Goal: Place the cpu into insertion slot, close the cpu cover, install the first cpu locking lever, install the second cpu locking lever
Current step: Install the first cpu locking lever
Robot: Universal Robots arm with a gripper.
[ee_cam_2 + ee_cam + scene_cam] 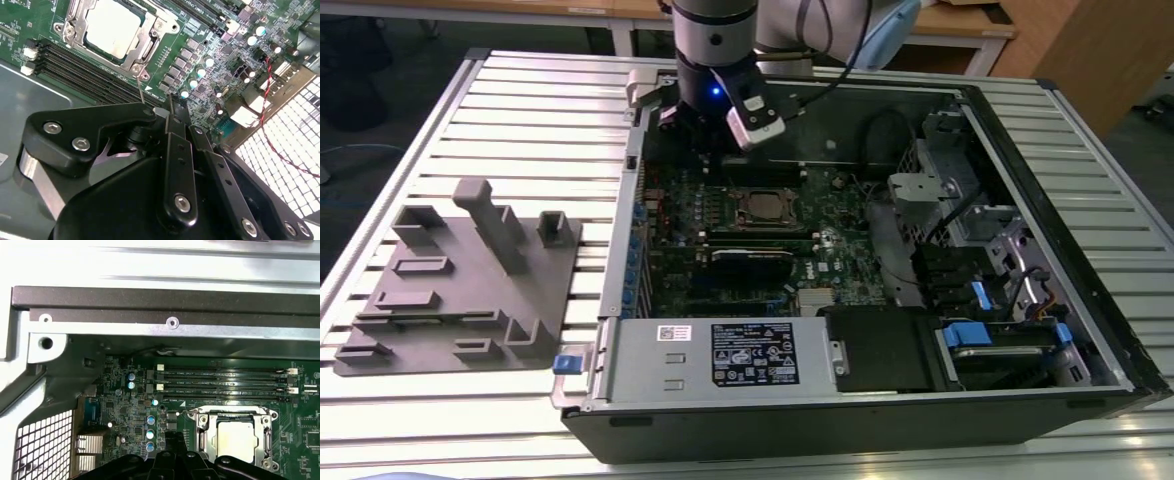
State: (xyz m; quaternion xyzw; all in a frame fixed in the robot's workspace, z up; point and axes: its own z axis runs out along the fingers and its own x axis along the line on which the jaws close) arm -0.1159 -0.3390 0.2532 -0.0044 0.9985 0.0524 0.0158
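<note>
Gripper (171,104): big and black up close in both wrist views (170,440). Its two fingers are pulled together, and I see nothing held between them.
Grey rack (454,290): far from the gripper, on the exterior view's left. It lies on the slatted table (534,110).
Computer case (854,435): lies open on the table. The gripper (710,150) hangs inside it.
Green board (125,415): right under the gripper.
Locking lever (140,85): a thin metal rod. It goes from a corner of the cpu cover (146,41) up toward the gripper. Its top end hides behind a black gripper part, so I cannot tell if they touch.
Cpu cover: sits like a silver frame around the cpu, near the fingertips.
Cpu (111,27): sits in the insertion slot (735,210) with its silver top showing. It is close to the gripper's tips, not under them.
Memory slots (220,382): long black rows beside the insertion slot.
Red and black wire (267,100): near the gripper, over the white grille (290,150).
Blue tabs (965,335): far from the gripper, on the exterior view's right.
</note>
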